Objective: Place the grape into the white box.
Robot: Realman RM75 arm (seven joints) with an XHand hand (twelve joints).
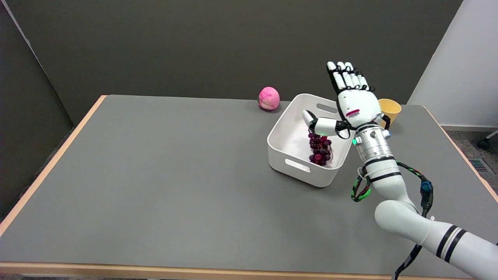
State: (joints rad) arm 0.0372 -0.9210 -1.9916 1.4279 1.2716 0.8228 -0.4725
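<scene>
A bunch of dark red grapes (pixel 320 149) lies inside the white box (pixel 288 136), toward its right side. The box stands on the grey table right of centre, with slot handles in its near and far walls. My right hand (pixel 352 99) hovers over the box's right rim with its fingers stretched straight up and close together and the thumb pointing left above the grapes. Nothing is held in it, and it does not touch the grapes.
A pink peach (pixel 269 98) sits at the table's far edge, left of the box. A yellow cup (pixel 390 110) stands behind my wrist at the far right. The table's wooden edge (pixel 50 163) runs along the left.
</scene>
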